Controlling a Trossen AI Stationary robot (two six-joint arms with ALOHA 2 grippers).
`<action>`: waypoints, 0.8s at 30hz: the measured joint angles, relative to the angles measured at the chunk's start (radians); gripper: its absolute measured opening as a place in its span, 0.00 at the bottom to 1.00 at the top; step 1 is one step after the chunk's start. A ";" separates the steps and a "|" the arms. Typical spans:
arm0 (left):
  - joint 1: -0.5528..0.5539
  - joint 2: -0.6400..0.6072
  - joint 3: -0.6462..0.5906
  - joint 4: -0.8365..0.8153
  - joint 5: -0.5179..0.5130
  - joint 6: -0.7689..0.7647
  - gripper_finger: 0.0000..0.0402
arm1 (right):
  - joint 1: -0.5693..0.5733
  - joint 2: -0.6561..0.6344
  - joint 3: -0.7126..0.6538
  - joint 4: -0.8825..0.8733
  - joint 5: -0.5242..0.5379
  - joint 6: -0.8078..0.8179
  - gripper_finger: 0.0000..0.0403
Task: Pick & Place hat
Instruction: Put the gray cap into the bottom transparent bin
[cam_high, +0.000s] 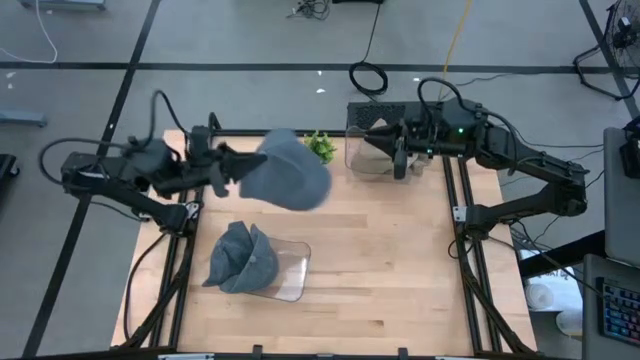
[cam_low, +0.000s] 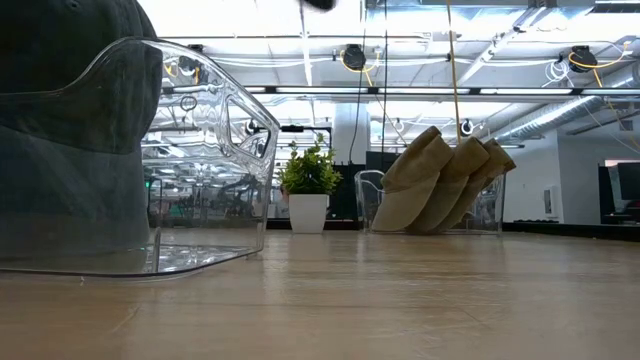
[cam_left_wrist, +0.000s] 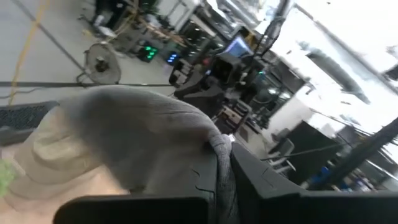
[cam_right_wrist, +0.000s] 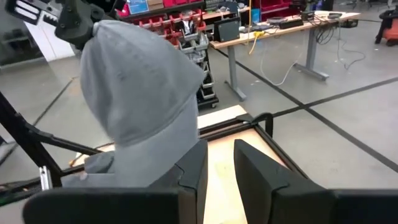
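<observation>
Near edge of bench (cam_high: 380, 300): clear bin (cam_high: 285, 272) upright, dark grey hats (cam_high: 242, 258) stuffed in its mouth, resting on the wood.

Mid-bench, raised: left claw (cam_high: 232, 166) clamped on a grey hat (cam_high: 290, 170), which hangs clear of the surface, crown drooping. Grip appears to be on an edge fold only.

Far side: small potted plant (cam_high: 320, 146); second clear bin (cam_high: 365, 150) with tan hats (cam_low: 445, 180). Right claw (cam_high: 398, 150) hovers by that bin, fingers slightly parted, empty.

Risk: thin fabric pinch could slip in transit. Drooping crown could snag the plant or a bin rim.
</observation>
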 joint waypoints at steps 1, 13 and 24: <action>-0.018 0.012 0.000 0.004 -0.031 -0.012 0.04 | 0.000 0.000 0.000 -0.004 -0.001 -0.006 0.17; -0.202 0.180 0.000 0.119 -0.251 -0.086 0.04 | 0.001 -0.001 0.000 -0.007 -0.002 -0.025 0.17; -0.309 0.318 0.000 0.138 -0.426 -0.201 0.04 | 0.002 -0.001 0.000 -0.084 -0.006 0.005 0.17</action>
